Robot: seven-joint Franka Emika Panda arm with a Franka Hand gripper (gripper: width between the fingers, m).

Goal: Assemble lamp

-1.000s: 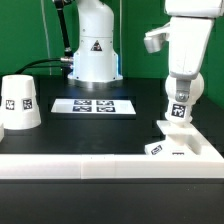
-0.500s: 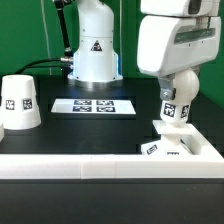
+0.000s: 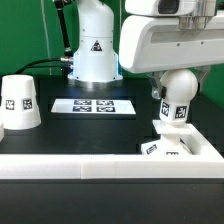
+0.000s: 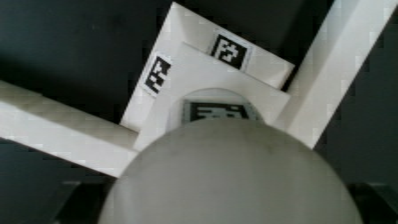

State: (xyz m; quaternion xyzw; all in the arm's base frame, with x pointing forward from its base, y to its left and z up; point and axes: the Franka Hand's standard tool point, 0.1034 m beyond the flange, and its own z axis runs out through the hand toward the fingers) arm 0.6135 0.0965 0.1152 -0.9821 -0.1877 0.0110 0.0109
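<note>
While the white ball-shaped bulb (image 3: 179, 100) stood on the low white wedge base (image 3: 176, 148) (pincer's (image 3: 177, 84) hold untellable), tilt might jam it.

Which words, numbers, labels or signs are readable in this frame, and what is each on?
No words or numbers are readable.
Black triangle sign, symbol blurred: on the white robot pedestal.
Square tags, patterns only: on the shade, marker board, bulb and base.

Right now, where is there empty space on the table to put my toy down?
Bare black table lies between the shade and the marker board, and between that board and the front rail. Crowded at the exterior view's right: bulb, base, arm.
</note>
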